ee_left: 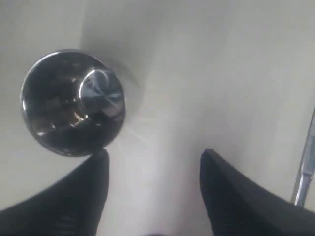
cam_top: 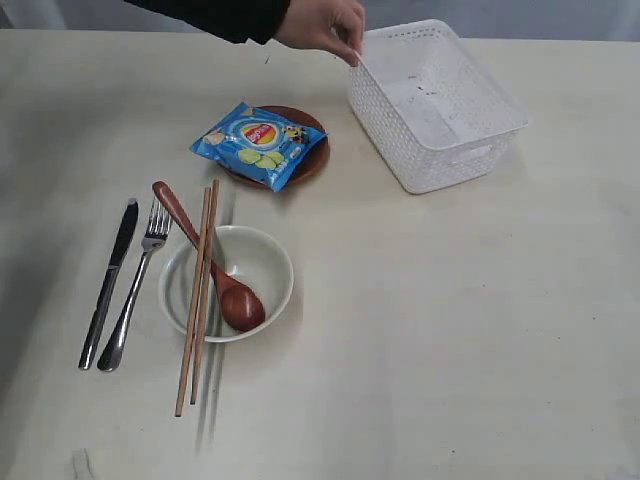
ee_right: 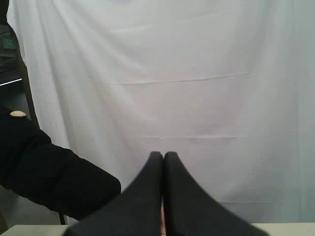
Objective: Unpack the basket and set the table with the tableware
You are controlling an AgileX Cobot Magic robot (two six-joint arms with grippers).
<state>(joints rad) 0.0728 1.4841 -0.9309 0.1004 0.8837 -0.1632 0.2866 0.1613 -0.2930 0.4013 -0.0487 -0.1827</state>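
The white basket (cam_top: 392, 135) stands empty at the back right of the table (cam_top: 450, 330). A cream bowl (cam_top: 272, 262) holds the wooden spoon (cam_top: 238, 303), with two chopsticks (cam_top: 197, 310) laid across its rim. Knife (cam_top: 108, 285) and fork (cam_top: 135, 290) lie side by side to its left. The brown plate (cam_top: 314, 160) sits under a blue snack bag (cam_top: 258, 143). No arm shows in the exterior view. In the left wrist view my left gripper (ee_left: 153, 153) stands open over bare tabletop, one fingertip (ee_left: 100, 158) right beside the steel cup (ee_left: 71, 101). My right gripper (ee_right: 163, 155) is shut, empty, facing a white curtain.
A person's hand (cam_top: 322, 25) in a dark sleeve touches the basket's back left corner from the back edge. A steel handle (ee_left: 306, 162) crosses the edge of the left wrist view. A dark sleeve (ee_right: 44, 172) shows in the right wrist view.
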